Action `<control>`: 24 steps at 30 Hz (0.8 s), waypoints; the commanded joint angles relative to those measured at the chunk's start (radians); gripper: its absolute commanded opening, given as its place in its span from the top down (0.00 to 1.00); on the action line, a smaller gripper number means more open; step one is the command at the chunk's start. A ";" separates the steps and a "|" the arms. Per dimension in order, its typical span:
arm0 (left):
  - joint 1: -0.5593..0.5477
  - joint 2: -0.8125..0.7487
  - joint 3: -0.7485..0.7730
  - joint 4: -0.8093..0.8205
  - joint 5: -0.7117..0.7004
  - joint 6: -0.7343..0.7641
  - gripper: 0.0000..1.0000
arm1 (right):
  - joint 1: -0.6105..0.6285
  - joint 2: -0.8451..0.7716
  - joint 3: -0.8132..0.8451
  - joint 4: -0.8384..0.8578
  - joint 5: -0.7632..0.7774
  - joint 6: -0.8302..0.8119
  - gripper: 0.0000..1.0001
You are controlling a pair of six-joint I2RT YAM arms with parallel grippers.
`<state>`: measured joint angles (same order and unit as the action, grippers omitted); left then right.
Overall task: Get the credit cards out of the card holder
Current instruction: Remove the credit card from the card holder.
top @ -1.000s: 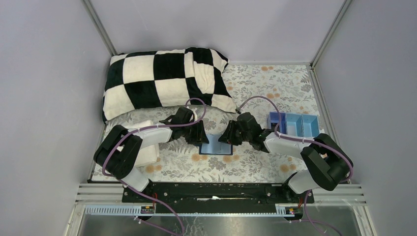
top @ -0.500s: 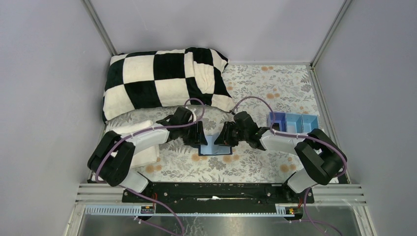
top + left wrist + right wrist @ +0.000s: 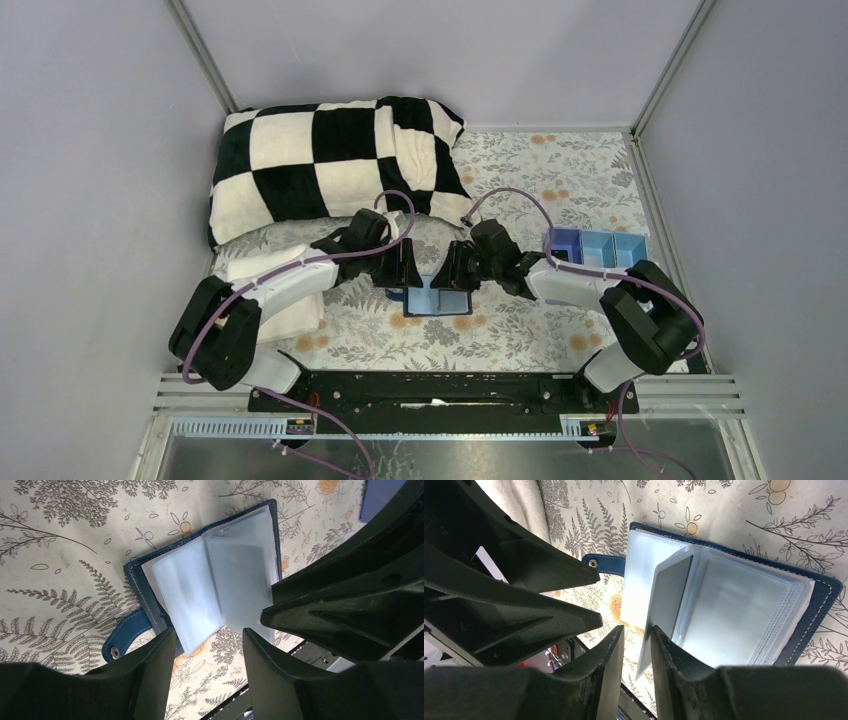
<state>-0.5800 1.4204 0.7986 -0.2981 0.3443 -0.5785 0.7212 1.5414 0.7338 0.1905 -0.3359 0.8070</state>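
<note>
— So, where is the card holder (image 3: 437, 299) from your seat?
— Lying open on the desk (image 3: 520, 335), navy cover down and clear sleeves up, near the middle and close to the arm bases. My left end effector (image 3: 405, 272) sits over its far left corner. My right end effector (image 3: 455, 277) sits over its far edge, and the two nearly meet above it.
— And the jaws?
— On the left they stand well apart. My wrist camera shows the floral desk and one corner of the sleeves in the gap, unclamped. The closure tab (image 3: 122, 641) pokes out beside one finger. On the right the gap is narrow, and one sleeve leaf (image 3: 647, 652) stands up in it, lying along one finger. I cannot tell whether it is pinched.
— What is hidden from you?
— From above, both end effectors cover the holder's far edge and their own fingertips. The sleeves are milky: a dark card (image 3: 672, 594) shows in the raised leaf, and I cannot make out any others. In my left wrist view the right end effector blocks the holder's lower right corner.
</note>
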 commanded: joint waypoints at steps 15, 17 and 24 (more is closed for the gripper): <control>0.074 -0.124 0.034 -0.065 -0.132 0.013 0.44 | 0.050 0.110 0.087 0.042 -0.066 -0.021 0.67; 0.074 -0.098 0.017 -0.051 -0.095 0.004 0.44 | 0.051 0.111 0.081 0.044 -0.066 -0.021 0.66; 0.072 -0.074 -0.027 0.026 -0.002 -0.054 0.46 | 0.049 0.016 0.032 -0.013 0.014 -0.035 0.67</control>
<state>-0.5072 1.3315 0.7818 -0.3378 0.2707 -0.5968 0.7612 1.6386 0.7860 0.1947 -0.3752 0.7910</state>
